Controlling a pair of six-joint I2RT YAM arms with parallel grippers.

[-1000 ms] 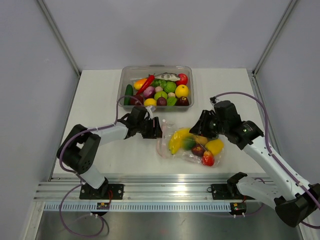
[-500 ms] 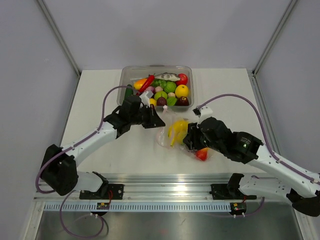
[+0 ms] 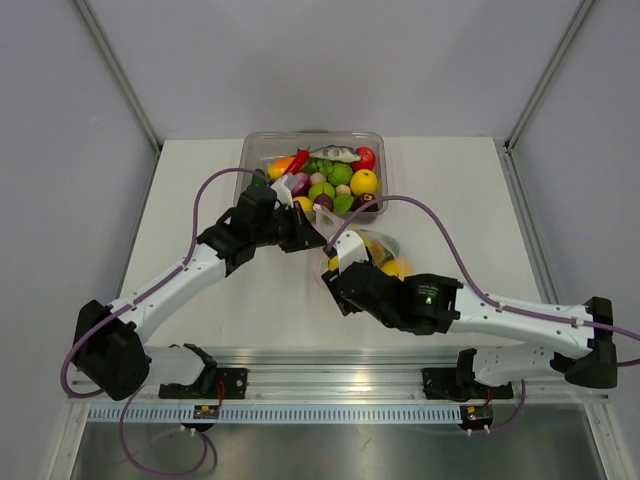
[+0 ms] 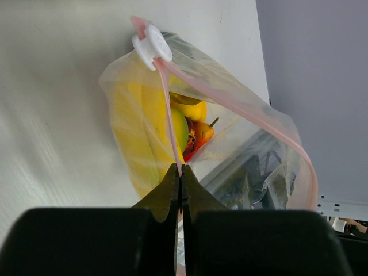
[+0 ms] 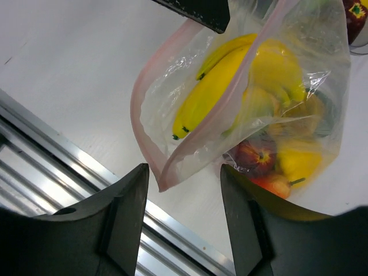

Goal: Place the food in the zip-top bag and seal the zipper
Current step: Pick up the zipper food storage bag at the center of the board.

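Now, item 1: your left gripper (image 4: 179, 172), jaws pressed together on the zipper (image 4: 165, 109) mid-strip, arm stretched fwd toward the tub (image 3: 312, 134), prob. to keep the strip taut for the white slider (image 4: 152, 46) at its far end. Item 2: your right gripper (image 5: 183, 172), jaws spread either side of the zip-top bag (image 4: 253, 149) at its near mouth corner, not touching, arm low across the front. Food (image 5: 213, 86) sits inside; bag on the table (image 3: 430, 180) just beside the tub, unsealed.

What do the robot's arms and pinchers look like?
The left arm and right arm are white tubes with chunky black joints. A thin purple cable loops along each. The left gripper and right gripper each have two black fingers.
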